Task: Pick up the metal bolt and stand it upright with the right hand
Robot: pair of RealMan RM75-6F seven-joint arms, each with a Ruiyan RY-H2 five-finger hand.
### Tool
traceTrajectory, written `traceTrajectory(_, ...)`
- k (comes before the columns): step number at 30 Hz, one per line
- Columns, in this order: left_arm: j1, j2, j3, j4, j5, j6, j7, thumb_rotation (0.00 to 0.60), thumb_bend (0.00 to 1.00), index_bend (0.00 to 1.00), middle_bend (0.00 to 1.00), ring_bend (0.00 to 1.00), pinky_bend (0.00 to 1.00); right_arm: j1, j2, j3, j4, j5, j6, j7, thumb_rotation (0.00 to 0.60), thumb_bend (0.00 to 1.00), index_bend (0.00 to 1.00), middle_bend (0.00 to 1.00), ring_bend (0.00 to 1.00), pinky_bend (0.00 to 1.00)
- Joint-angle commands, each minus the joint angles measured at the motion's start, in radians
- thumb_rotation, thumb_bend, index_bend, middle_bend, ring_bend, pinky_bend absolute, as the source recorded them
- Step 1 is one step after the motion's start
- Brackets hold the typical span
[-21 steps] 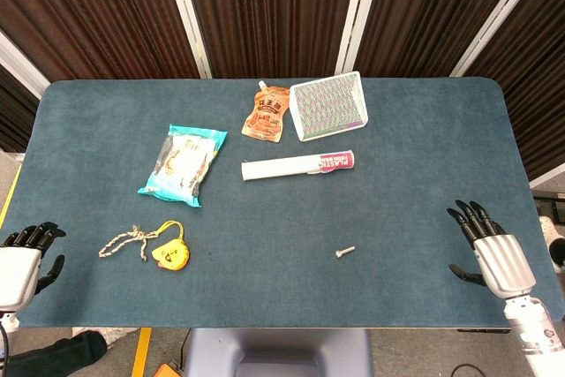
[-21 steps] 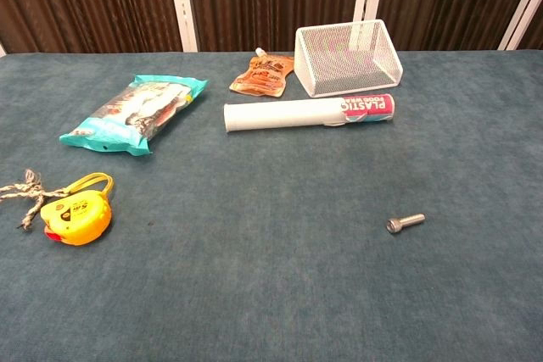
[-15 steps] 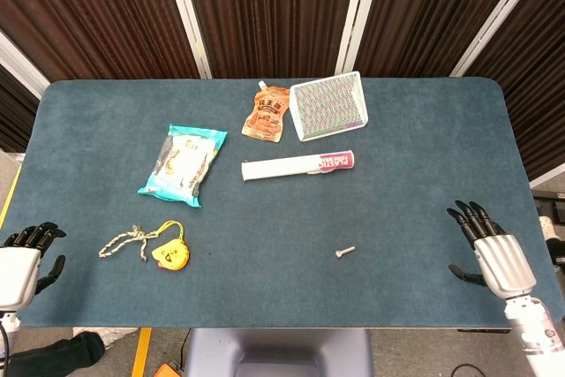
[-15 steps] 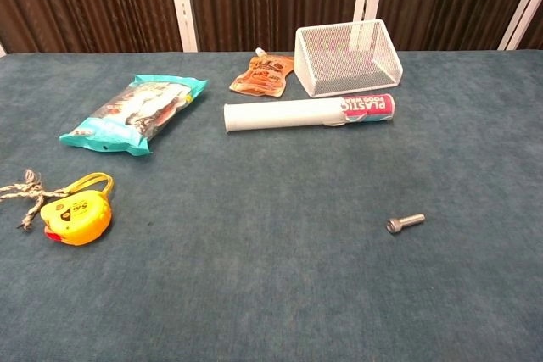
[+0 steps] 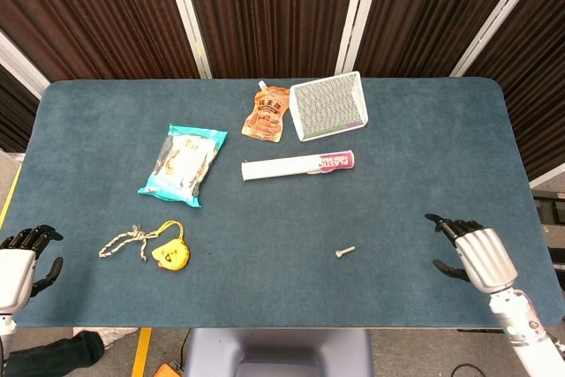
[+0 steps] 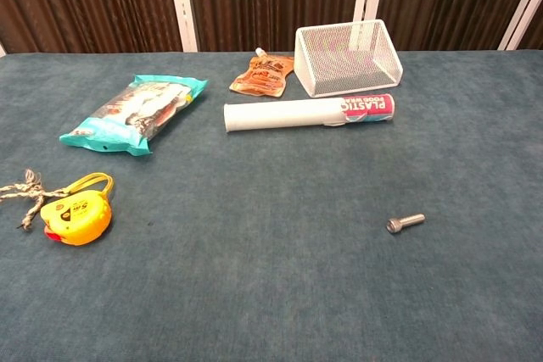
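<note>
A small metal bolt (image 5: 344, 252) (image 6: 405, 223) lies on its side on the blue table, toward the front and a little right of the middle. My right hand (image 5: 470, 252) hovers over the table's front right part, well to the right of the bolt, fingers spread and holding nothing. At the front left corner, just off the table, my left hand (image 5: 21, 258) stays empty with fingers apart. Neither hand shows in the chest view.
A white roll with a pink label (image 5: 298, 166) lies mid-table. Behind it sit a wire mesh basket (image 5: 327, 105) and an orange pouch (image 5: 267, 114). A teal snack bag (image 5: 183, 163) is at the left, a yellow tape measure (image 5: 169, 253) with a rope (image 5: 124, 241) at front left.
My right hand has moved leftward over the table toward the bolt. The left hand has barely moved. The bolt and other objects have not moved.
</note>
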State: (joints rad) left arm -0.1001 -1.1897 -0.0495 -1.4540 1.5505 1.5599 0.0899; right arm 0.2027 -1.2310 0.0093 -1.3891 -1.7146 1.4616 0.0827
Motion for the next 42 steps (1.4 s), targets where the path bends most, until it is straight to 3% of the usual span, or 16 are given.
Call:
traceTrajectory(1, 0.004, 0.009, 0.005, -0.016, 0.005, 0.003, -0.001, 0.6, 0.38, 0.4, 0.32, 0.32, 0.46, 0.034, 0.015, -0.006, -0.056, -0.01, -0.057, -0.048, 0.6, 0.24, 0.34, 0.71, 0.75, 0.82)
traceTrajectory(10, 0.004, 0.023, 0.014, -0.044, -0.001, -0.019, 0.012, 0.6, 0.37, 0.41, 0.32, 0.32, 0.46, 0.129, 0.02, 0.008, -0.186, 0.034, -0.237, -0.191, 0.6, 0.24, 0.44, 0.89, 0.91, 0.99)
traceTrajectory(15, 0.001, 0.026, 0.015, -0.05, -0.012, -0.037, 0.014, 0.6, 0.37, 0.41, 0.32, 0.32, 0.46, 0.17, -0.029, 0.025, -0.191, 0.055, -0.291, -0.265, 0.6, 0.27, 0.54, 0.93, 0.96, 1.0)
traceTrajectory(23, -0.001, 0.031, 0.019, -0.062, -0.015, -0.05, 0.019, 0.6, 0.37, 0.41, 0.32, 0.32, 0.46, 0.234, -0.095, 0.037, -0.184, 0.12, -0.402, -0.322, 0.6, 0.32, 0.56, 0.93, 0.97, 1.0)
traceTrajectory(42, -0.004, 0.041, 0.023, -0.077, -0.028, -0.074, 0.014, 0.6, 0.37, 0.41, 0.32, 0.32, 0.46, 0.305, -0.231, 0.038, -0.088, 0.214, -0.495, -0.343, 0.6, 0.38, 0.6, 0.94, 0.97, 1.0)
